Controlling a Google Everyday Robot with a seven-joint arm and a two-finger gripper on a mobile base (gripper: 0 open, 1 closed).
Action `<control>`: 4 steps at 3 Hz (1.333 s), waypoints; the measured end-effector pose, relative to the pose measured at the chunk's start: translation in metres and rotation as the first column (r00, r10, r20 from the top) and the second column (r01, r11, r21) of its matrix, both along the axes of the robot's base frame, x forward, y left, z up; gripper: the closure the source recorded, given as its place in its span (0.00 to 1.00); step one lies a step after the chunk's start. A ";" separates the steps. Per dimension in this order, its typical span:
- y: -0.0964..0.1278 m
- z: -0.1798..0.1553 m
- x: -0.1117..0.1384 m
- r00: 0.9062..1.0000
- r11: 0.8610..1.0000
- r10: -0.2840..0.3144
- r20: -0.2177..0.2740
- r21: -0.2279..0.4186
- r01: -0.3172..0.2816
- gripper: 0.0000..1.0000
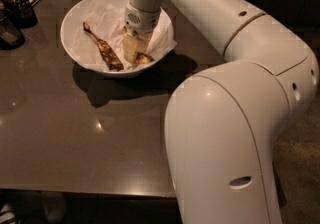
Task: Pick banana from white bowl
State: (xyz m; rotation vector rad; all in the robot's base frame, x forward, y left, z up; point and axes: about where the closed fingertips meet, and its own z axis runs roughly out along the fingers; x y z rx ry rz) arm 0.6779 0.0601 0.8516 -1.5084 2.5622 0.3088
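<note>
The white bowl (75, 13) stands at the far left of the table, lined with crumpled white paper. My gripper (132, 50) reaches straight down into the right half of the bowl from the wrist above it. The banana (145, 59) lies right under the gripper; only a short yellow-brown end shows at its right side, and the rest is hidden. A longer, darker banana (104, 49) lies diagonally in the left half of the bowl, apart from the gripper.
My arm's large white links (225, 133) fill the right side of the view. Dark containers (15, 15) stand at the table's far left corner. The table's front edge (85, 187) runs along the bottom.
</note>
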 end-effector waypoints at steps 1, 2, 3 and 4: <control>0.000 0.000 0.000 1.000 1.000 0.000 0.000 0.000 0.000 1.00; -0.004 0.024 -0.009 0.997 0.998 0.036 0.064 0.056 -0.040 1.00; -0.011 0.053 -0.025 0.988 0.989 0.088 0.129 0.105 -0.102 1.00; -0.018 0.072 -0.037 0.971 0.981 0.128 0.204 0.119 -0.155 1.00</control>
